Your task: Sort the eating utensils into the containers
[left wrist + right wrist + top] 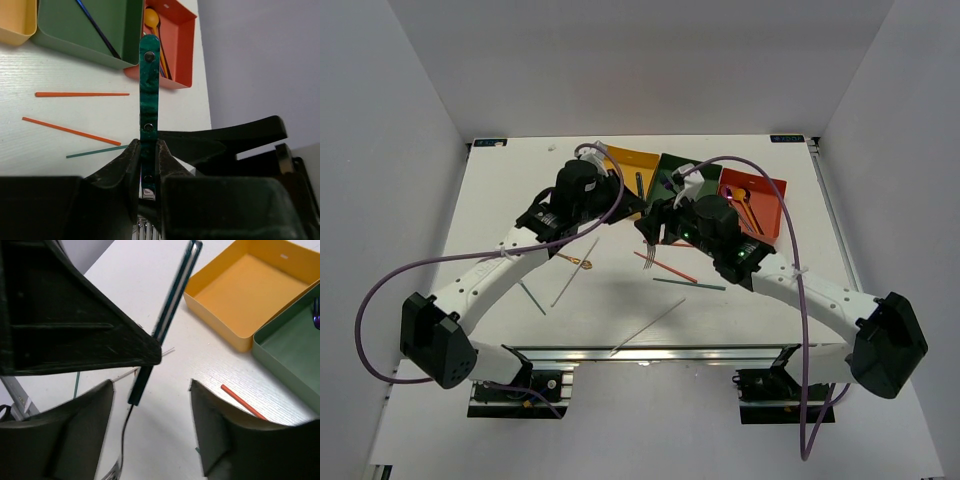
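Note:
My left gripper [149, 144] is shut on a fork with a dark green riveted handle [149, 85] and silver tines, held above the table near the trays. The fork also shows in the right wrist view [172, 307], hanging between my right gripper's open, empty fingers [151, 385]. In the top view the two grippers, left [625, 200] and right [655, 222], meet in front of the yellow tray [632, 160], dark green tray [672, 168] and red-orange tray [767, 192]. An orange spoon [151, 20] lies in the red-orange tray. A dark blue utensil [97, 27] lies in the green tray.
Two red chopsticks [82, 94] [70, 130] and a green one [95, 151] lie on the white table. Pale chopsticks [575, 270] [648, 327] and a gold utensil [578, 261] lie nearer the arms. Grey walls stand on three sides.

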Robot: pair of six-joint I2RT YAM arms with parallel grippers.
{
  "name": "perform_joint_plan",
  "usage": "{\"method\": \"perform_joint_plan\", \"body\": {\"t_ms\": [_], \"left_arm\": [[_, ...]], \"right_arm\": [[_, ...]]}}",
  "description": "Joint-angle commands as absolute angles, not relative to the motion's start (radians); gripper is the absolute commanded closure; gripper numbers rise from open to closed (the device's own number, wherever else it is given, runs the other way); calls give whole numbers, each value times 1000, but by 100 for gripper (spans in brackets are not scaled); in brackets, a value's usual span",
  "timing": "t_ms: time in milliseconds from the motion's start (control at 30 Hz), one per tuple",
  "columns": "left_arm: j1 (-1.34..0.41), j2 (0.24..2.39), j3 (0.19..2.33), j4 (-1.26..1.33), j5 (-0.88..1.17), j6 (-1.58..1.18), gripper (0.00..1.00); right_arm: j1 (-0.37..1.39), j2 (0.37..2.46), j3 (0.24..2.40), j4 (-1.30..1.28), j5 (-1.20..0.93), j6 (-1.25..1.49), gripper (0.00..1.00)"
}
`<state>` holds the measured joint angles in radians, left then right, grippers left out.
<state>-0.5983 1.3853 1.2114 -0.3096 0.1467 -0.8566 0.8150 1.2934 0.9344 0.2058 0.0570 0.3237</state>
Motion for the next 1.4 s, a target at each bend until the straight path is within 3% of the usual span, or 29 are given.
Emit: {"method": "perform_joint_plan", "body": {"t_ms": [0, 67, 100, 167, 233, 300, 333, 433, 567, 667, 967, 1200, 1300, 1333, 1367], "left_arm": [[-601, 1339, 1223, -262, 169, -856, 100], [-601, 1338, 1204, -230, 196, -868, 100], [-601, 1339, 1197, -221, 208, -873, 100], [-601, 1342, 1180, -193, 238, -888, 100], [-601, 1341, 1169, -172, 252, -896, 100], [-601, 1341, 1172, -184, 233, -884, 98], [-601, 1342, 1183, -217, 213, -858, 67], [-601, 1356, 1300, -401, -2, -777, 2], [-600, 1371, 1541, -694, -558, -745, 2], [-591, 1336, 1540, -765, -685, -732, 2], [-580, 1296, 1391, -742, -617, -647, 2], [-542, 1302, 1333, -716, -554, -615, 2], [-528, 1305, 1313, -706, -529, -607, 2], [-523, 1305, 1299, -700, -516, -604, 2], [-519, 1308, 1292, -692, -509, -606, 2]], "right_arm": [[821, 1298, 959, 209, 66, 307, 37], [822, 1318, 968, 221, 20, 308, 47], [822, 1322, 972, 236, 15, 310, 61], [822, 1336, 982, 248, 9, 301, 74], [822, 1347, 1009, 246, -20, 287, 100], [821, 1355, 1032, 235, -17, 265, 100], [819, 1353, 1037, 218, -5, 256, 100], [786, 1370, 1086, 119, 90, 184, 100], [663, 1465, 1187, -36, 97, 59, 100], [583, 1570, 1313, -139, 132, -33, 100], [448, 1979, 1751, -357, 155, -264, 100], [413, 2098, 1816, -327, 100, -310, 100], [408, 2111, 1839, -324, 51, -324, 88], [410, 2114, 1844, -330, 42, -322, 64], [410, 2112, 1848, -330, 38, -321, 55]]}}
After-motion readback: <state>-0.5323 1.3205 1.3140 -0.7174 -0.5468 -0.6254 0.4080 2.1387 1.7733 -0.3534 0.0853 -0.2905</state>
